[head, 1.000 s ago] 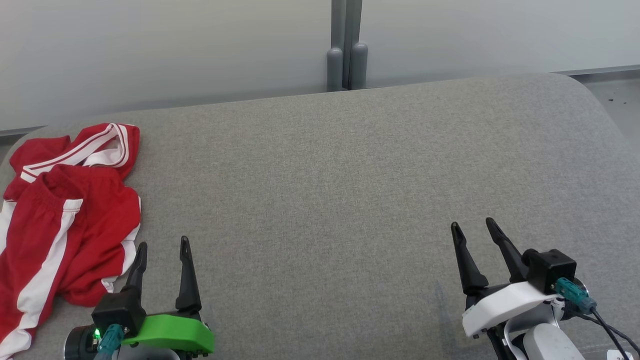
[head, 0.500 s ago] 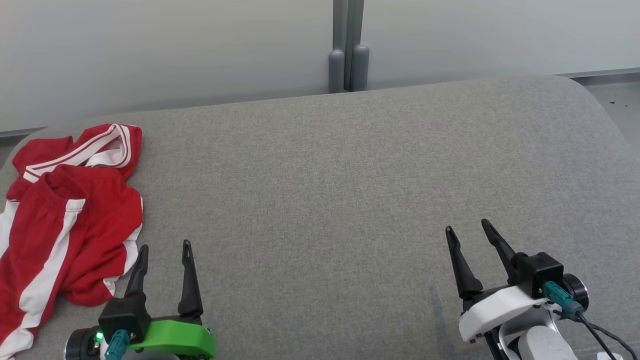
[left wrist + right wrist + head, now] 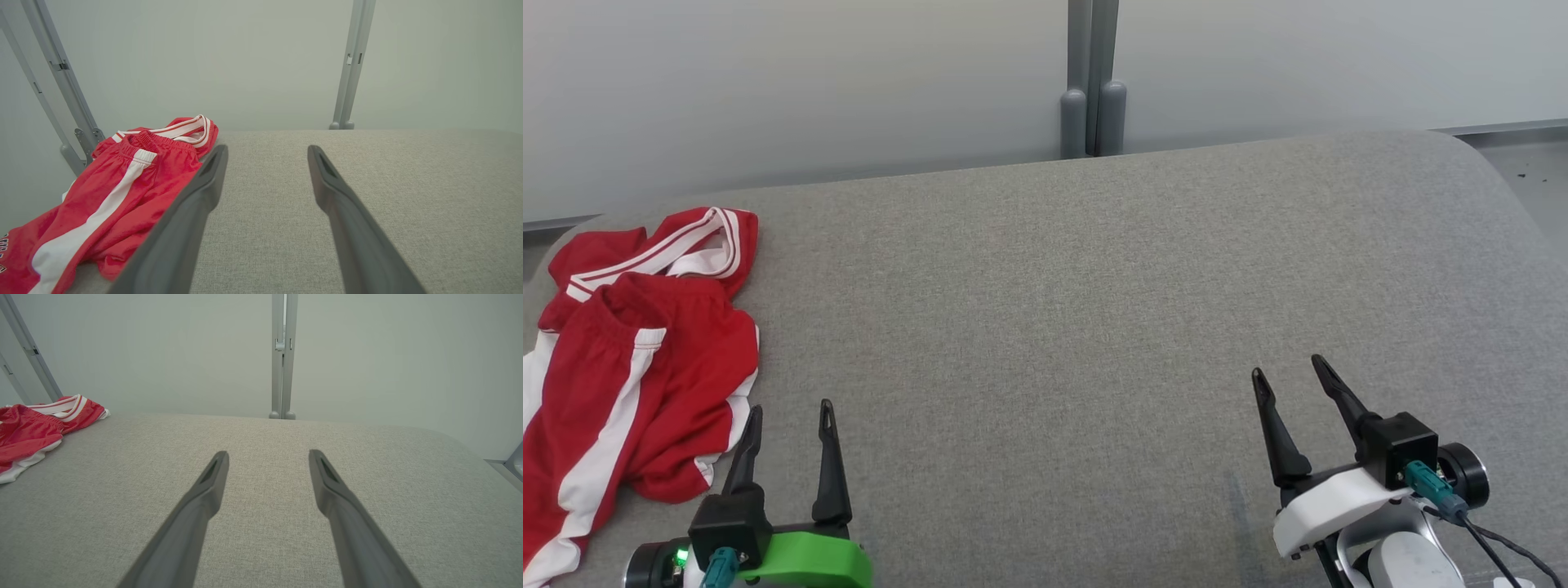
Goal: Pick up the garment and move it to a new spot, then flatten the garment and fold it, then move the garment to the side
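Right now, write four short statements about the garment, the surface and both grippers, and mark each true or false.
1. The red garment with white stripes lies at the left end of the grey fabric-covered surface. True.
2. The left gripper is shut on the garment. False: it is open and holds nothing.
3. The right gripper is open above bare surface. True.
4. The garment is folded flat. False: it lies crumpled.

Grey fabric table (image 3: 1094, 286) before pale wall panels (image 3: 809, 82) and grey post (image 3: 1092, 82).
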Tool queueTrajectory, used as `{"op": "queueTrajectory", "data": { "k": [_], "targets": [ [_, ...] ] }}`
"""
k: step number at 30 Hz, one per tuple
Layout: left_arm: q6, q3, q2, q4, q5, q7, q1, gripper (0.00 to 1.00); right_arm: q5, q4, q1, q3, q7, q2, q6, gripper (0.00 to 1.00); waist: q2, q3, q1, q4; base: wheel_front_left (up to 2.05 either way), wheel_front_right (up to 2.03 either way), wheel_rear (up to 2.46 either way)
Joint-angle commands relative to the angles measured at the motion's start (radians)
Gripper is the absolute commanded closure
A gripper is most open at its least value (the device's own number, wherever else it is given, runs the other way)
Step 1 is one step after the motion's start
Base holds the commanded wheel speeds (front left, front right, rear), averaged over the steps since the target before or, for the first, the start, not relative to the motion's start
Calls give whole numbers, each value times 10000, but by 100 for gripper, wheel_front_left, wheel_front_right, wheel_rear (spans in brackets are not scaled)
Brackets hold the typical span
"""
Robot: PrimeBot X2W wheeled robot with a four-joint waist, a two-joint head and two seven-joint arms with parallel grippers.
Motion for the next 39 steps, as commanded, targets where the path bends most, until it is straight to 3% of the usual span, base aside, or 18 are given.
{"op": "queueTrajectory", "data": {
  "k": [1,32,39],
  "targets": [
    [-27,30,4,7,-58,-31,134,0,1,-33,138,-21,-64,-19,4,0,0,-3,0,0,0,0,0],
    [-114,45,-31,99,-310,-29,79,0,256,-286,189,30,-54,-20,4,0,0,-10,0,67,0,0,0],
    [-100,-2,-28,118,-388,-29,22,0,385,-468,265,0,-52,-18,4,0,0,48,0,337,0,0,0]
  ]
}}
